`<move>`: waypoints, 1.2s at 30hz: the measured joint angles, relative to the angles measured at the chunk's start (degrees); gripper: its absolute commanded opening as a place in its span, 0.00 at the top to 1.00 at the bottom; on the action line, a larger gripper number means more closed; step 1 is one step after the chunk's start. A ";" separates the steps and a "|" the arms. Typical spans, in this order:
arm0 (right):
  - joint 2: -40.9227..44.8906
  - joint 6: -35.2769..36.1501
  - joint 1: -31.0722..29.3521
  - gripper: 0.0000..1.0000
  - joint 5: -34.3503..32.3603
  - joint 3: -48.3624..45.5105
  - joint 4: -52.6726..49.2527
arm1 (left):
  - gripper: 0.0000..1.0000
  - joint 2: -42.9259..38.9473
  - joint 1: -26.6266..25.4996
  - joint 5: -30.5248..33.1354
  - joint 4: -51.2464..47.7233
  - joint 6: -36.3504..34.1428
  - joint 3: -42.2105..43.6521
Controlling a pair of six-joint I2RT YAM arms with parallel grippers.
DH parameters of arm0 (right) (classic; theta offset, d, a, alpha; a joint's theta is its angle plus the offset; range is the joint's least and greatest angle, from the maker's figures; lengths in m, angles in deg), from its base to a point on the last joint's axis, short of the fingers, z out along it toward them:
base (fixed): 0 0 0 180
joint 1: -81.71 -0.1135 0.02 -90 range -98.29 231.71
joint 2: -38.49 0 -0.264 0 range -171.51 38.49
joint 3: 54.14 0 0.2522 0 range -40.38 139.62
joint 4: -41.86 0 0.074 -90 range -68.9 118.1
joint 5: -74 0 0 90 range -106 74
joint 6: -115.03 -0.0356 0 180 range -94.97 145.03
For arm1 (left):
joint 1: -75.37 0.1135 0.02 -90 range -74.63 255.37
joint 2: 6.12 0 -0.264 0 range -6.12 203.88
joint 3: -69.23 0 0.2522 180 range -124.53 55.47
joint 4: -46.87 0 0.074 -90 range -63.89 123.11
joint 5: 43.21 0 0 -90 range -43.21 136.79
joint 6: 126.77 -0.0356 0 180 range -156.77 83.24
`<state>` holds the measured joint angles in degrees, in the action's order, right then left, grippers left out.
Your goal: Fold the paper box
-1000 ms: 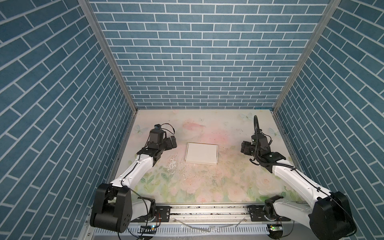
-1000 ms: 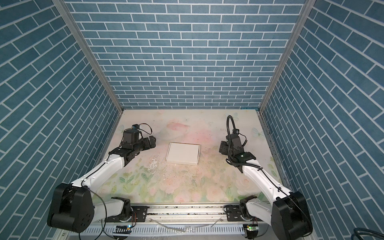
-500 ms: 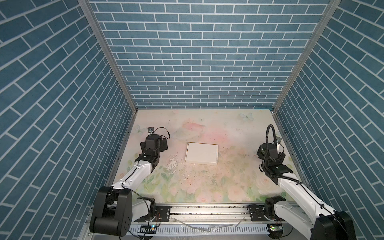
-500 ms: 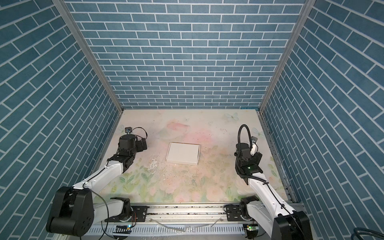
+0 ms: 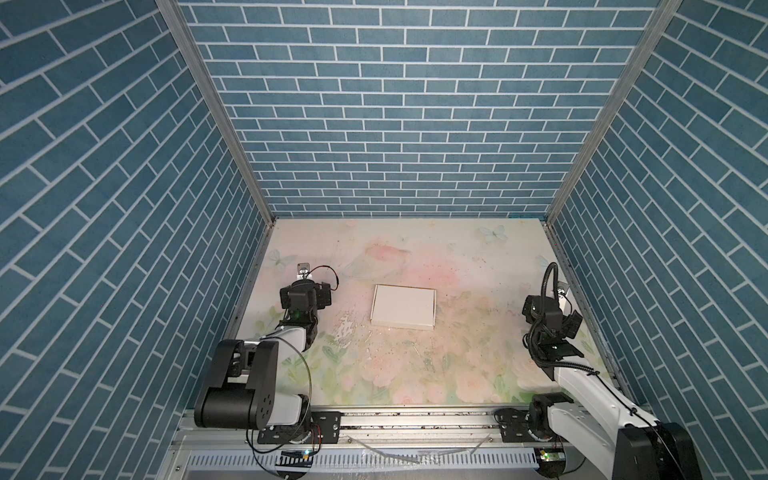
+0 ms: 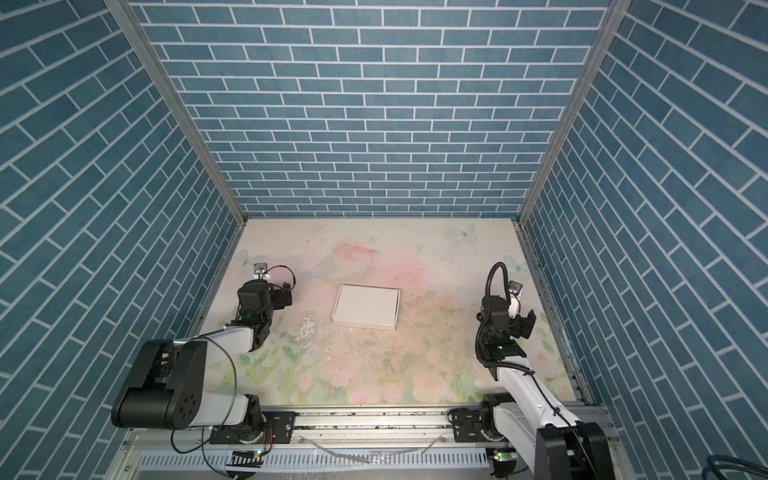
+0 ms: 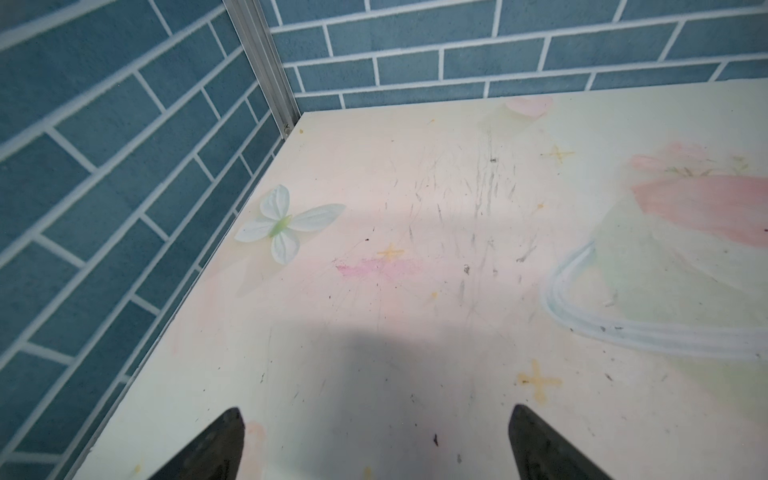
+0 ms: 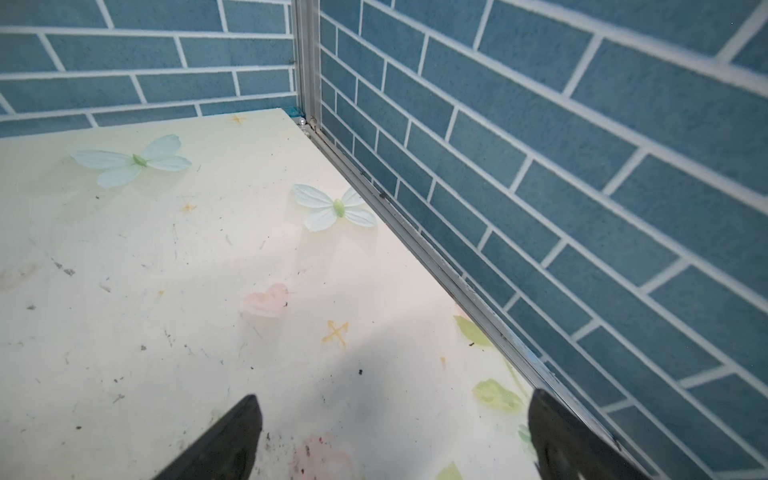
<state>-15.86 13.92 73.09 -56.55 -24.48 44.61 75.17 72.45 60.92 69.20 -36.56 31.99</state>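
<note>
Paper box (image 5: 403, 306) — flat, untouched, central

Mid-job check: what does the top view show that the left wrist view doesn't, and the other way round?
Only a top view: the plain white cardboard paper box, closed and flat mid-table, touched by neither arm, and the right gripper near the right wall.
Only the left wrist view: the left gripper close up, jaws wide apart with nothing between them, plus fine scratches on the surface.
Both: the pastel floral table and the blue brick-pattern walls.
</note>
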 measured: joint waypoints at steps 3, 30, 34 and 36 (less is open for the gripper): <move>-3.91 2.27 1.31 0.01 1.95 -0.98 5.35 | 0.00 4.09 0.44 -1.70 7.17 -0.79 1.14; -27.47 8.52 6.14 0.01 23.39 -0.07 36.35 | 0.00 5.97 0.44 -5.42 12.68 -2.60 2.01; -29.94 8.52 6.32 0.01 25.68 0.15 35.85 | 0.00 5.97 0.44 -5.42 12.68 -2.60 2.01; -30.29 8.55 6.58 0.01 27.04 0.33 36.11 | 0.00 5.97 0.44 -5.44 12.68 -2.60 2.01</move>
<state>-46.15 22.46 79.66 -29.52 -24.15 80.72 81.14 72.89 55.48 81.88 -39.16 34.00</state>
